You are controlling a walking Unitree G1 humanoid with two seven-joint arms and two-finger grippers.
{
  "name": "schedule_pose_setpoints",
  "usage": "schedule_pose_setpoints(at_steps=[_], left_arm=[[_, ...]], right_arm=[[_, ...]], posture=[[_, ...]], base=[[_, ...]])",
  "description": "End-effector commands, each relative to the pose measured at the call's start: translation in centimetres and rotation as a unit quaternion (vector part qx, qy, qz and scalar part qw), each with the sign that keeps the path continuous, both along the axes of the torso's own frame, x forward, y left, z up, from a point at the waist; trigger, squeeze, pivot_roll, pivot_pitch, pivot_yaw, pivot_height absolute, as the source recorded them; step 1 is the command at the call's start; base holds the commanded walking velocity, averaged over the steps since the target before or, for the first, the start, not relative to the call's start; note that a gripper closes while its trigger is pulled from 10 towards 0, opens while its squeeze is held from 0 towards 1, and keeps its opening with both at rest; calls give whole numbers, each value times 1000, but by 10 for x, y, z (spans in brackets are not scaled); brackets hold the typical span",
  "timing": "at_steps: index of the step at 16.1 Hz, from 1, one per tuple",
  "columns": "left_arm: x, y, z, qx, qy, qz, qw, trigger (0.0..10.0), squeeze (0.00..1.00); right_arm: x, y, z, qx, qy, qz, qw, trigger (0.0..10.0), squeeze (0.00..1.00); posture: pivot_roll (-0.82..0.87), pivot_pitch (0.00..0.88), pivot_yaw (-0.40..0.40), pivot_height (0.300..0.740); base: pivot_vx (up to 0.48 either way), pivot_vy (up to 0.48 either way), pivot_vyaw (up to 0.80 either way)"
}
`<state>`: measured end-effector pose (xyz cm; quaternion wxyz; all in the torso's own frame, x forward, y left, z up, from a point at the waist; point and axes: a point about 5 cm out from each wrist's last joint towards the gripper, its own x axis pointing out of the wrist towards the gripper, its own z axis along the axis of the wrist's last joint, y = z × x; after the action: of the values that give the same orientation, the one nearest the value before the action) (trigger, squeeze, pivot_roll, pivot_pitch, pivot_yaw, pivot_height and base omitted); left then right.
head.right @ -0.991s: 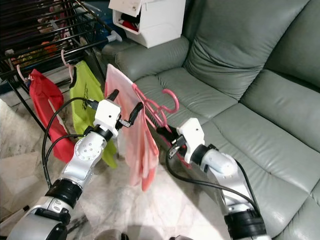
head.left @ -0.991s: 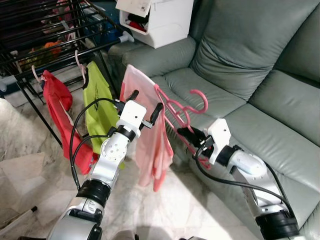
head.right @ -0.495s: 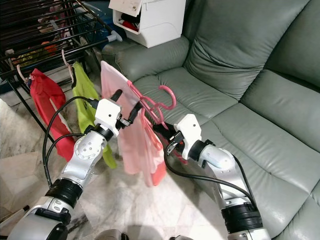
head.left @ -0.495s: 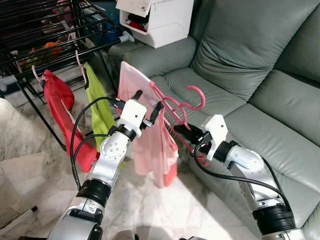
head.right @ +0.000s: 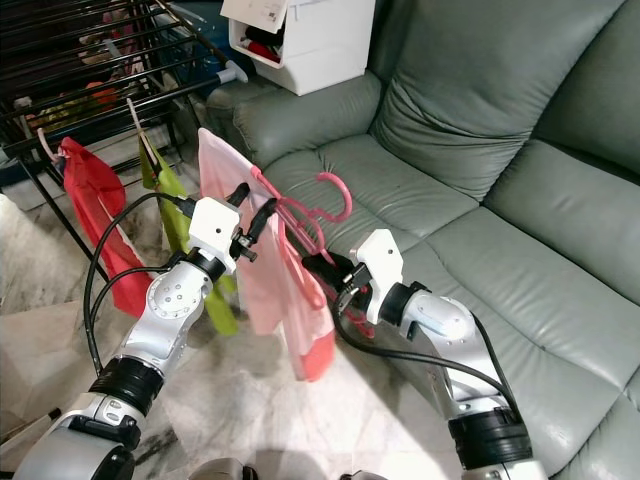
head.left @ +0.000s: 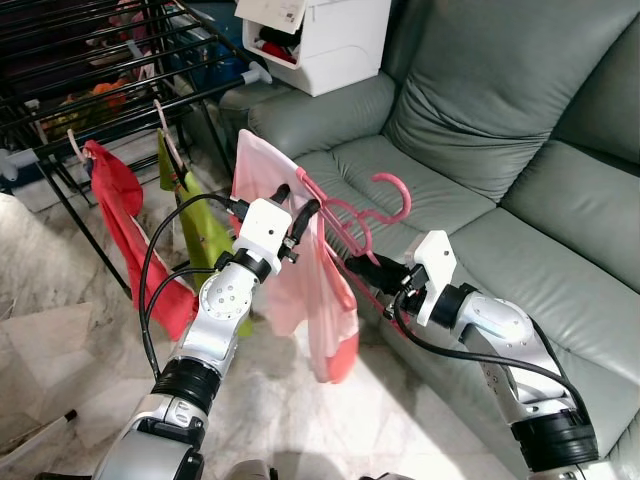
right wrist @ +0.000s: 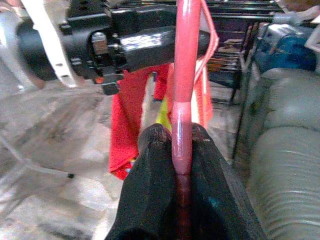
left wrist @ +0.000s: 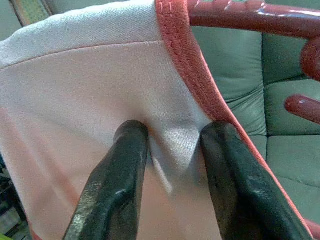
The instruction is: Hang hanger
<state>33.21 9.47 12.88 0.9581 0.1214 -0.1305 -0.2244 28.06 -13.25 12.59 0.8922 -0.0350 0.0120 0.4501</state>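
Note:
A pink hanger [head.left: 395, 190] carries a pale pink garment [head.left: 320, 290] and is held in the air between the sofa and the drying rack [head.left: 120, 100]. My right gripper [head.left: 362, 268] is shut on the hanger's lower bar [right wrist: 185, 75], below its hook. My left gripper [head.left: 296, 200] is at the garment's top shoulder edge. Its two black fingers [left wrist: 120, 170] press into the cloth but are still apart, next to the garment's red-trimmed edge [left wrist: 190, 65]. The hook points toward the sofa, well apart from the rack's rails.
The black rack holds a red garment [head.left: 120, 210] and a green one [head.left: 200, 245] on hangers. A grey-green sofa [head.left: 480, 120] is on the right, with a white box [head.left: 330, 40] behind its armrest. Marble floor lies below.
The hanger and pink garment have stayed in about the same place. My left gripper's fingers have drawn closer together on the cloth. The green garment has swung edge-on.

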Motion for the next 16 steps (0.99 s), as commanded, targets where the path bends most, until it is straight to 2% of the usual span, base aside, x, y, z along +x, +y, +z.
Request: schedule_pose_setpoints(at_steps=[1, 9, 16], left_arm=[[1, 6, -2, 10, 5, 6, 1000, 0, 0], [1, 8, -2, 12, 6, 10, 1000, 0, 0], [0, 10, -1, 10, 1, 10, 1000, 0, 0]], right_arm=[[-5, 6, 9, 8, -11, 33, 999, 10000, 0], [-2, -1, 9, -2, -3, 24, 1000, 10000, 0], [5, -5, 4, 16, -12, -53, 998, 10000, 0]], posture=[[-89, 0, 21, 740], [-89, 0, 18, 740], [-86, 0, 21, 740]], base=[[0, 0, 0], [0, 0, 0], [0, 0, 0]])
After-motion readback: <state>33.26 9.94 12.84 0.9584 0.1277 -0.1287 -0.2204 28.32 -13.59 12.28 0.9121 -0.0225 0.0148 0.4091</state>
